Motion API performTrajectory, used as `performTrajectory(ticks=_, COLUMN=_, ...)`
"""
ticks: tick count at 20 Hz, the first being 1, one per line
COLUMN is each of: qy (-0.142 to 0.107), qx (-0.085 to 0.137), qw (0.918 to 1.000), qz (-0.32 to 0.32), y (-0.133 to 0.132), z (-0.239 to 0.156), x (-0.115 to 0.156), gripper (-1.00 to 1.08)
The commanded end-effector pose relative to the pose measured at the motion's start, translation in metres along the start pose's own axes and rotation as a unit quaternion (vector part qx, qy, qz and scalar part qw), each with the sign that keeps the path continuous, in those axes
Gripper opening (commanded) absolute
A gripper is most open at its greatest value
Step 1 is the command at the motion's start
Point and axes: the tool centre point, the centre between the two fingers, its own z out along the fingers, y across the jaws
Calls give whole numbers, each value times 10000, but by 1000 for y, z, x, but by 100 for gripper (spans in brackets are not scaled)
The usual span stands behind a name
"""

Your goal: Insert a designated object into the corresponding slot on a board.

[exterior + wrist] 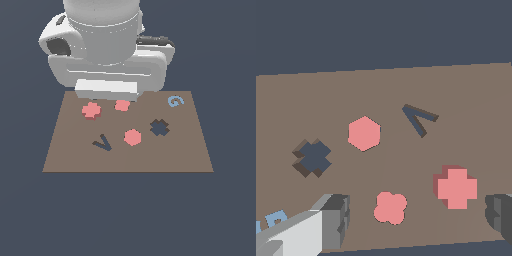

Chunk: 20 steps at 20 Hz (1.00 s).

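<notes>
Claw hanging over the far edge of the board, nothing grabbed yet

The gripper [416,220] is sitting with its fingers [336,220] spread apart and empty. The pink cross [457,187] is lying flat on the board [185,155], well apart from the plus slot [159,127], with the pink hexagon [132,137] between them.
</notes>
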Motion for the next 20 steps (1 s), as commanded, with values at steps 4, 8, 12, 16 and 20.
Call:
performTrajectory(ticks=4, qy=0, qx=0, qw=10000, qz=0, y=2, z=2, x=-1, gripper=100)
performTrajectory(ticks=8, qy=-7, qx=7, qw=10000, qz=7, y=11, z=13, x=-6, gripper=100)
performTrajectory(ticks=12, qy=-16, qx=16, qw=10000, qz=16, y=27, z=34, x=-15, gripper=100)
performTrajectory(ticks=16, qy=-30, qx=31, qw=10000, qz=29, y=50, z=63, x=-27, gripper=100)
performTrajectory(ticks=20, qy=-44, qx=47, qw=10000, qz=40, y=71, z=91, x=-38, gripper=100)
